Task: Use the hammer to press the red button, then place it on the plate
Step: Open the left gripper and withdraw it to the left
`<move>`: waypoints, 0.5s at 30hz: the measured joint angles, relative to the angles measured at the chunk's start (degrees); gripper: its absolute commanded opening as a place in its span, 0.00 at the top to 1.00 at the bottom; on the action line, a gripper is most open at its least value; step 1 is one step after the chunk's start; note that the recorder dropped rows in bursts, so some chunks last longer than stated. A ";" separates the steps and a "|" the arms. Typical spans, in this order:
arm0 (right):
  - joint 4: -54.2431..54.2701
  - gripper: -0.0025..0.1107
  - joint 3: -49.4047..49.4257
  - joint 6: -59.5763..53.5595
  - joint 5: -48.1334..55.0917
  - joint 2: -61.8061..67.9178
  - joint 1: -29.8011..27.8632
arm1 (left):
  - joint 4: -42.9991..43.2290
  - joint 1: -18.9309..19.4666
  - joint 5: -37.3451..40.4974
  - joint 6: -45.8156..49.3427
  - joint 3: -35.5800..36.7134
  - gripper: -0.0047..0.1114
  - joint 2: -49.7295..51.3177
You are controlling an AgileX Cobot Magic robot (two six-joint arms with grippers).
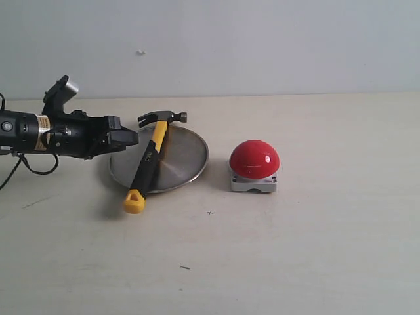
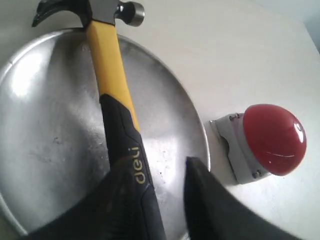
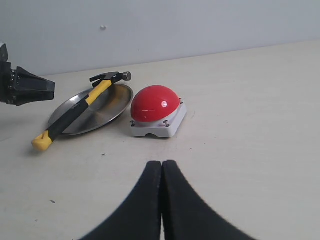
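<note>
The hammer (image 1: pixel 149 157) lies across the plate (image 1: pixel 185 156), its dark head (image 1: pixel 164 118) over the far rim and its yellow loop (image 1: pixel 134 201) on the table in front. The red button (image 1: pixel 254 159) stands just right of the plate. My left gripper (image 1: pixel 133 137) hovers at the plate's left rim, open. In the left wrist view its fingers (image 2: pixel 212 205) straddle the hammer's black grip (image 2: pixel 131 165), with a gap on one side. My right gripper (image 3: pixel 162 164) is shut on nothing, high over the table, well short of the button (image 3: pixel 154 103).
The pale table (image 1: pixel 315 249) carries only a few small dark specks (image 1: pixel 210 212). A plain light wall (image 1: pixel 262 39) runs behind it. The left arm's black body (image 1: pixel 46 131) and its cable (image 1: pixel 26 167) reach in from the left edge.
</note>
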 measured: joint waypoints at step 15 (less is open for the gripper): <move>0.00 0.98 0.00 0.00 0.00 0.00 0.00 | -14.27 0.00 17.17 16.46 16.29 0.96 -20.26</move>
